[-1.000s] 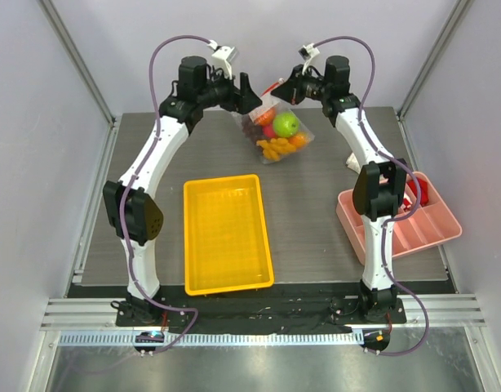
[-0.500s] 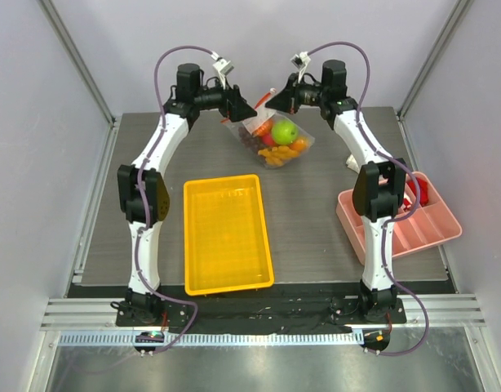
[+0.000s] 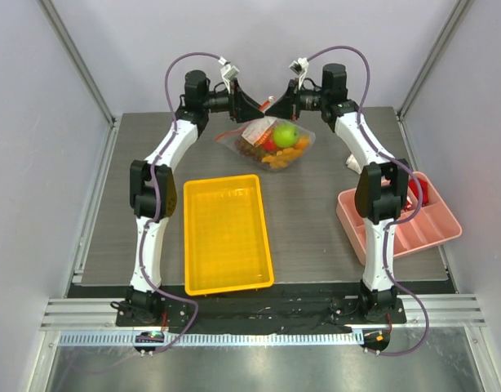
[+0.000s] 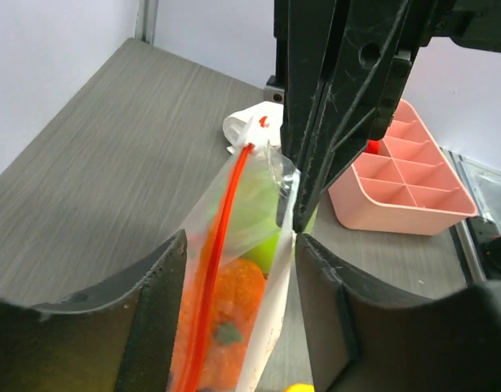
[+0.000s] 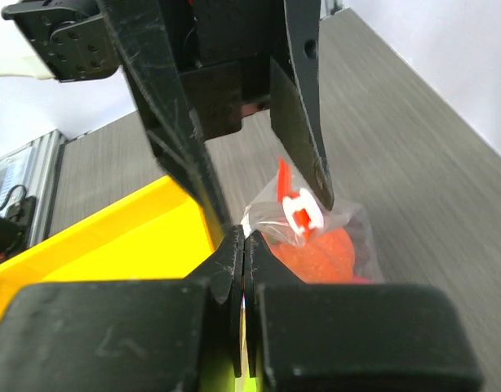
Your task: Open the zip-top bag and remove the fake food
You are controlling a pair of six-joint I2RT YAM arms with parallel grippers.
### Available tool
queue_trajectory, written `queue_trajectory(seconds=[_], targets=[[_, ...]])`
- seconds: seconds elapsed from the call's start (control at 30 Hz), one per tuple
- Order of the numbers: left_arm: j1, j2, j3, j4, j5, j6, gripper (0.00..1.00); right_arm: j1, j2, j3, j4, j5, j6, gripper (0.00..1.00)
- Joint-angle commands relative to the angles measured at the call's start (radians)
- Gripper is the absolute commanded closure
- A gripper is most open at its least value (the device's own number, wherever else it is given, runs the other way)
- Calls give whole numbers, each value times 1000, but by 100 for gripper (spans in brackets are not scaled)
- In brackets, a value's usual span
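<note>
The zip-top bag [image 3: 265,144] hangs above the back of the table, full of fake food: a green apple [image 3: 285,133], an orange pumpkin [image 4: 234,298] and small orange pieces [image 3: 283,155]. My right gripper [image 3: 277,104] is shut on one edge of the bag's mouth [image 5: 263,219], beside the white and red zip slider [image 5: 302,215]. My left gripper [image 3: 254,104] faces it, open. Its fingers [image 4: 157,286] straddle the mouth, with the orange-red zip strip [image 4: 223,245] between them. Neither finger presses the plastic.
An empty yellow tray [image 3: 226,233] lies in the middle of the table, in front of the bag. A pink compartment tray [image 3: 401,219] sits at the right edge. A white cloth roll [image 4: 244,127] lies on the table to the right of the bag.
My left gripper has moved right to meet the right gripper over the bag's mouth. The bag has shifted slightly left and hangs flatter beneath both grippers.
</note>
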Motion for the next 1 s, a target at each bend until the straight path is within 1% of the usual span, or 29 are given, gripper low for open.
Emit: queue_trajectory(seconds=[0.0,0.03,0.1,0.13,0.17,0.2,0.3,0.4,0.57,0.67,0.77,0.97], targets=[[3,-29,19,90,58,-35,50,2,-114,-19,11,-63,-25,99],[6,-29,13,101,81,-55,55,4,-118,-25,8,-65,-37,99],[12,-27,-2,208,104,-165,57,2,-131,-45,-9,-60,-39,99],[12,-27,-16,263,112,-215,60,2,-137,-51,-12,-62,-71,99],[15,-18,-23,362,112,-260,61,4,-138,-55,-22,-63,-79,98],[15,-12,-19,387,109,-330,61,2,-141,-56,-32,-63,-87,99],[12,10,12,420,97,-388,63,2,-143,-56,-50,-60,-100,99],[1,22,24,426,111,-406,62,6,-149,-60,-56,-54,-107,98],[-14,34,22,440,118,-424,58,9,-154,-49,-64,-57,-108,99],[-19,46,45,437,123,-428,58,9,-155,-48,-64,-62,-108,99],[-20,62,76,417,129,-428,59,9,-157,-46,-67,-71,-108,99],[-19,70,87,432,144,-452,66,12,-166,-45,-70,-77,-108,99]])
